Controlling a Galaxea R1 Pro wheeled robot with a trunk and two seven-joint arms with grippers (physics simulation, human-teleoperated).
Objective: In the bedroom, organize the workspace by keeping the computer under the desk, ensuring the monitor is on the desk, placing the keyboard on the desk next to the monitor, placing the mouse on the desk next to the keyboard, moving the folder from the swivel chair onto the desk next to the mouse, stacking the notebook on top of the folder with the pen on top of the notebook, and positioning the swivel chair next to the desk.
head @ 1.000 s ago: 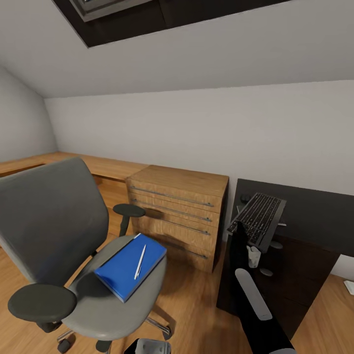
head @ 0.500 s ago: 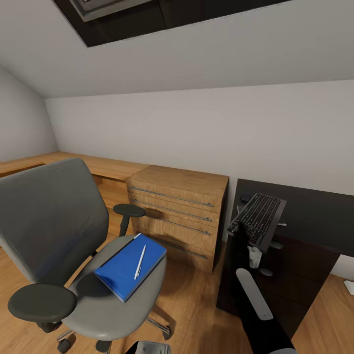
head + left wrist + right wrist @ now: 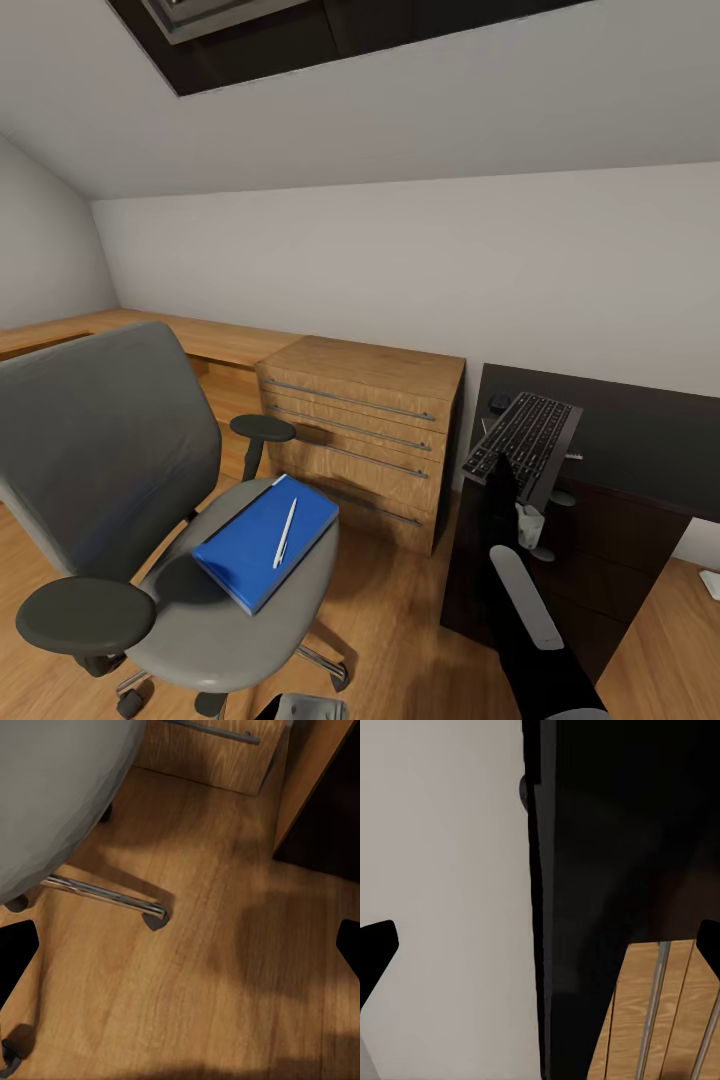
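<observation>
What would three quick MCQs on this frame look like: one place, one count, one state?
1. Where does the pen lie?
A. on the blue folder on the swivel chair
B. on the desk
C. on the floor

2. How many bar handles show on the wooden chest of drawers?
A. two
B. four
C. six

3. How does the keyboard sit?
A. flat, fully on the desk
B. tilted, jutting past the desk edge over the right arm
C. on the chair seat

Key: 1 A, white pen rests on blue cover; 2 B, four grey bars stacked; 3 B, its near end overhangs the edge.
</observation>
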